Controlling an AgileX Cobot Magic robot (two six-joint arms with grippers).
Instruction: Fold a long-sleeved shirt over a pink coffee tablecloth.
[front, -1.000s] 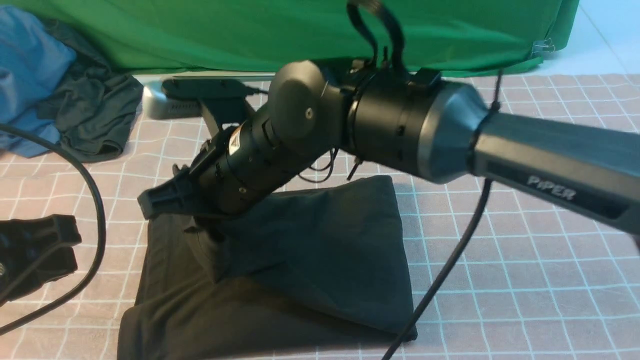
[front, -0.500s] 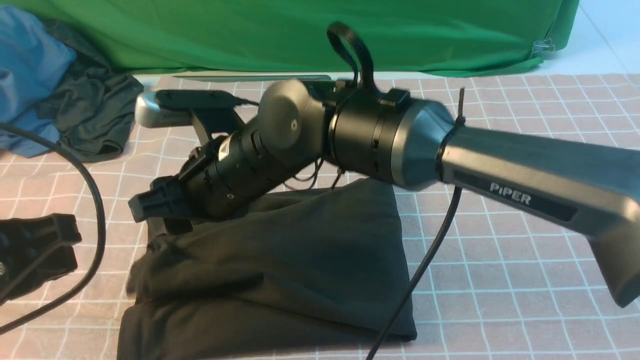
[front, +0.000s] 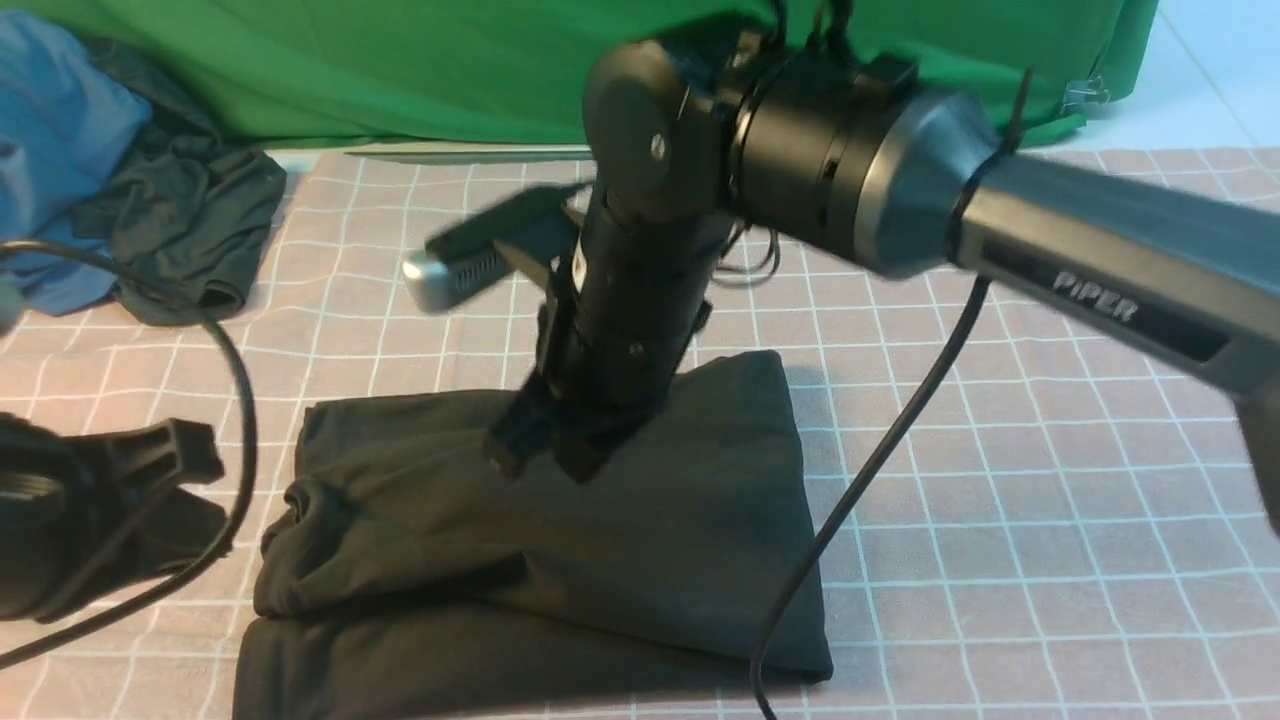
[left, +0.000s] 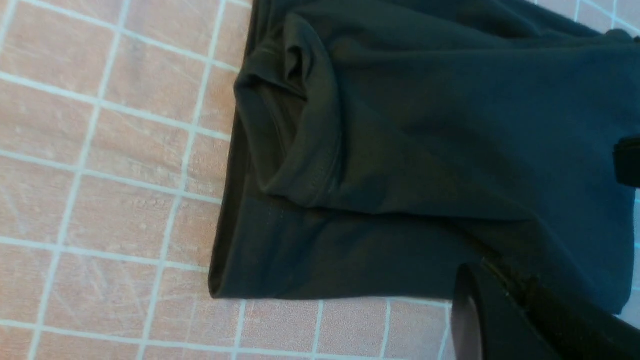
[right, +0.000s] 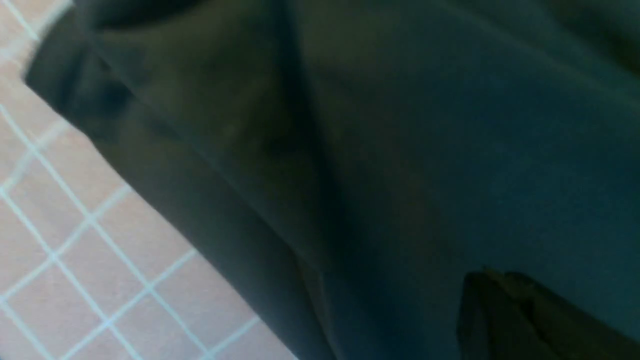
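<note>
Black shirt (front: 600, 560) lies folded on pink tablecloth (front: 1000, 480) beneath right end effector (front: 545, 455) (aperture indeterminable); left end effector (front: 200, 495) spread, empty.

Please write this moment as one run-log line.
shirt: folded on tablecloth | right pincer: over shirt, state unclear | left pincer: open, beside shirt

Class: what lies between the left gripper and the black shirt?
Front view: a black cable loops over a strip of pink tablecloth.

A robot lab staged for recording: a green backdrop (front: 400, 60), pinned by a metal clip (front: 1085, 95), hangs behind a surface covered with a pink grid tablecloth (front: 1050, 520); a cabled arm (front: 1100, 270) marked PIPER reaches across, spare clothes (front: 150, 220) heaped aside.
</note>
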